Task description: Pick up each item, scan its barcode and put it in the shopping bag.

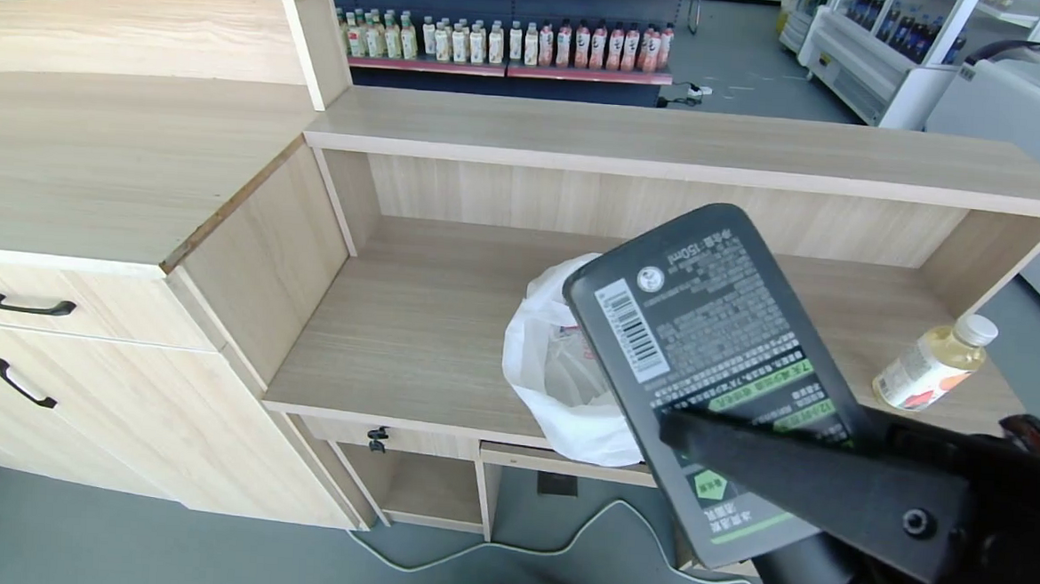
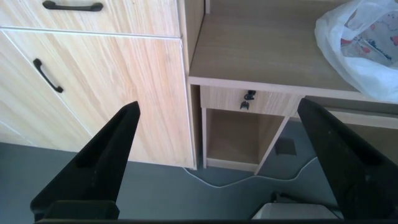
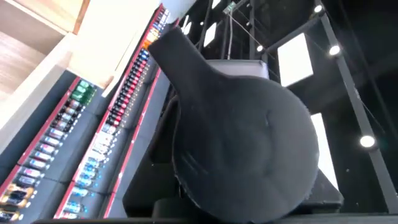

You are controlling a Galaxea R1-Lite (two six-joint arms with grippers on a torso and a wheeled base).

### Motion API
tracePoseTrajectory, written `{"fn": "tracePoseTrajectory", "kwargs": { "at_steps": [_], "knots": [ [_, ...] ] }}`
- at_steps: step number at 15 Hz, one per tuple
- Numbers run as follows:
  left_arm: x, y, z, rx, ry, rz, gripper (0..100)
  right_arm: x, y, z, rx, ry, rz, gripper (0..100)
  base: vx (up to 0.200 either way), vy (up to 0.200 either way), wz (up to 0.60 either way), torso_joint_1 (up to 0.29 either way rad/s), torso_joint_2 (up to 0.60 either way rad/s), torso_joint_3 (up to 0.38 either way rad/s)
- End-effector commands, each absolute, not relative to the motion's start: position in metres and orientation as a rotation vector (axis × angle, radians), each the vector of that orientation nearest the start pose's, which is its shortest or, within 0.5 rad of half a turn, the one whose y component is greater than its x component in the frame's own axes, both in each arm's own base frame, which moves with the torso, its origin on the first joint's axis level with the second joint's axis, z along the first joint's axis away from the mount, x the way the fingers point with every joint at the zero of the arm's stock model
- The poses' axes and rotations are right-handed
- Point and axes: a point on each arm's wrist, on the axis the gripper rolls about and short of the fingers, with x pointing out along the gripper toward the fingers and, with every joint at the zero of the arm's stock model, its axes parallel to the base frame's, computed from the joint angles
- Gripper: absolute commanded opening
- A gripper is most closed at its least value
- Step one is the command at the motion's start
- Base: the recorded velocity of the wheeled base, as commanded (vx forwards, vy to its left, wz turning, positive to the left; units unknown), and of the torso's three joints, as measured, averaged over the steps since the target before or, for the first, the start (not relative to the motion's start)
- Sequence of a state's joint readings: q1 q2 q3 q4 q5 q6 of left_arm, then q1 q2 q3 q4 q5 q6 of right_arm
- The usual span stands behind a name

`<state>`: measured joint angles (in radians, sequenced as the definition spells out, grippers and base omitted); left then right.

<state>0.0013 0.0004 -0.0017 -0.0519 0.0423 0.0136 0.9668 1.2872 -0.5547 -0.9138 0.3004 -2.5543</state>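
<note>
Head view: black bottle (image 1: 713,338) before shopping bag (image 1: 559,392)

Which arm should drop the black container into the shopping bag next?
Right. The right hand grips the black container, which overlaps the shopping bag in the head view; the left hand is open and empty, low by the cabinet.

Wooden checkout counter (image 1: 428,341) sat center. Cabinet at left had two black drawer handles (image 1: 30,306). Keyed lock (image 1: 377,438) was on the small drawer under the counter. Drinks shelf (image 1: 506,42) was far back, display fridges (image 1: 889,44) far right. Cable (image 1: 471,552) lay on the near floor.
</note>
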Motion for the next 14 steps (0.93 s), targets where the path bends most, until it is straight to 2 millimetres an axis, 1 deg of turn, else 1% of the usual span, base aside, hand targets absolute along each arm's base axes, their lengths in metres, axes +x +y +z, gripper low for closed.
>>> {"fn": "tracePoseTrajectory", "kwargs": {
  "at_steps": [1,4,6,8,14],
  "knots": [
    [-0.023,0.001,0.081,0.013,-0.053,0.045,100,0.105,0.165,0.246,-2.033,-1.619,0.254,0,0.000,0.000,0.00,0.000,0.00,0.000],
    [-0.023,0.001,0.081,0.013,-0.053,0.045,100,0.100,0.155,0.248,-2.006,-1.678,0.304,0,0.000,0.000,0.00,0.000,0.00,0.000],
    [-0.023,0.001,0.081,0.013,-0.053,0.045,100,0.097,0.138,0.249,-1.979,-1.754,0.380,0,0.000,0.000,0.00,0.000,0.00,0.000],
    [-0.023,0.001,0.081,0.013,-0.053,0.045,100,0.094,0.130,0.248,-1.970,-1.782,0.417,0,0.000,0.000,0.00,0.000,0.00,0.000],
    [-0.023,0.001,0.081,0.013,-0.053,0.045,100,0.091,0.123,0.251,-1.974,-1.776,0.386,0,0.000,0.000,0.00,0.000,0.00,0.000]
  ]
}}
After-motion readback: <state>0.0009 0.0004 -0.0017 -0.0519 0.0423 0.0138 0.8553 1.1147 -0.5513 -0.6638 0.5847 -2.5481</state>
